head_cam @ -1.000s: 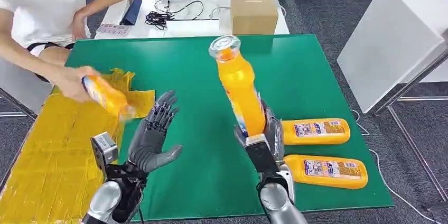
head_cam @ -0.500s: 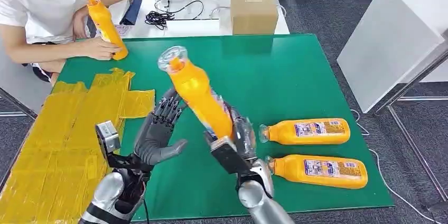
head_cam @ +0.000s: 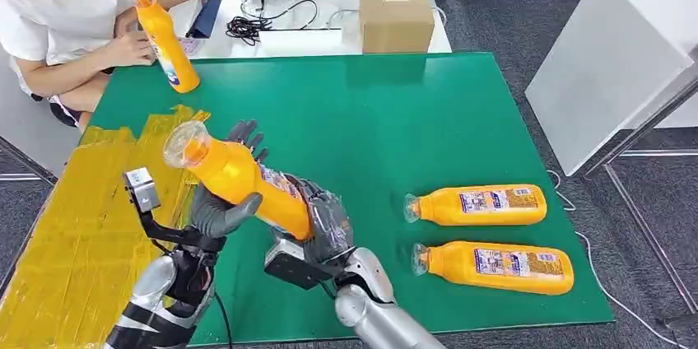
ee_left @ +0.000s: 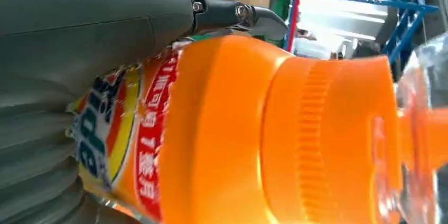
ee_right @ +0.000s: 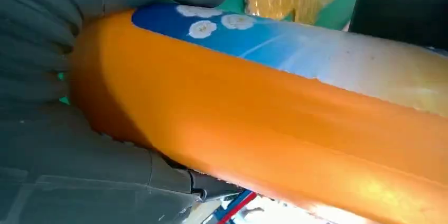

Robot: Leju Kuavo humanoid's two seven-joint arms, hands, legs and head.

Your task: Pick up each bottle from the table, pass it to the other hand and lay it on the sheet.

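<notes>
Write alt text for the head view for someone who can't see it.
The robot's right hand grips an orange bottle tilted into its left hand over a green table. Two more bottles lie to the right.

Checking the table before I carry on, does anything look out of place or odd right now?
One thing: a person at the table's far left corner holds a bottle upright there. Two bottles lie flat on the green mat, nothing spilled.
</notes>
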